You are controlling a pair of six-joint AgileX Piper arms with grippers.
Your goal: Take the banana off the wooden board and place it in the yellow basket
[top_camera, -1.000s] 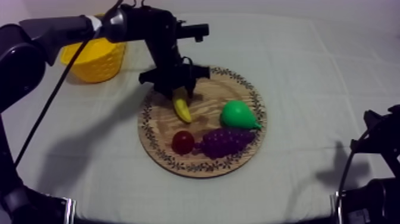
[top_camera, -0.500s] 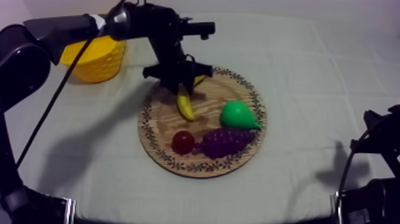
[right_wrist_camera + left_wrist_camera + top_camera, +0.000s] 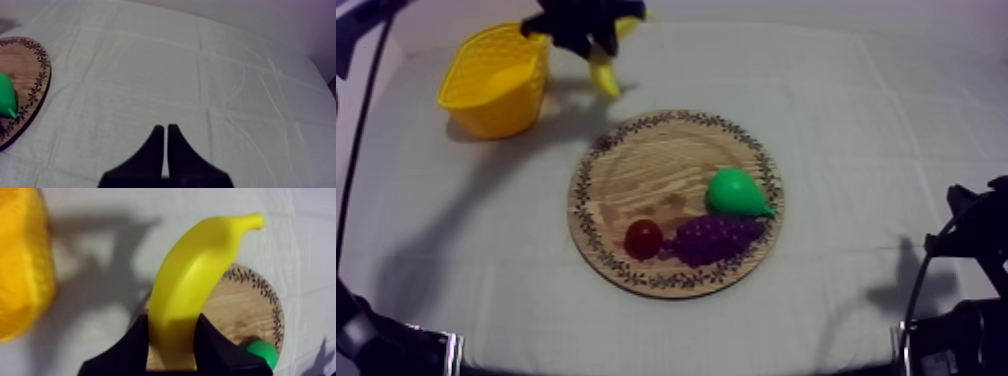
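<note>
Gripping the curved yellow toy banana [image 3: 195, 283], the left gripper [image 3: 172, 318] has both black fingers [image 3: 134, 345] clamped on the fruit's lower end, and the rest of the banana sticks out past them. Top view: left gripper [image 3: 581, 20] is at the table's far edge. The banana [image 3: 602, 75] hangs from it in the air over the grey-white cloth [image 3: 856, 120], just beside the yellow woven basket [image 3: 496, 80] and not over its opening. The round wooden board with patterned rim [image 3: 636, 170] carries a green pear [image 3: 736, 192], a purple bunch of grapes [image 3: 716, 238] and a small red fruit [image 3: 643, 238], which sits just beside the grapes. The right gripper [image 3: 166, 131] has its fingers pressed together in a narrow wedge, holding nothing, over bare cloth, with the board's edge [image 3: 22, 65] off to one side.
</note>
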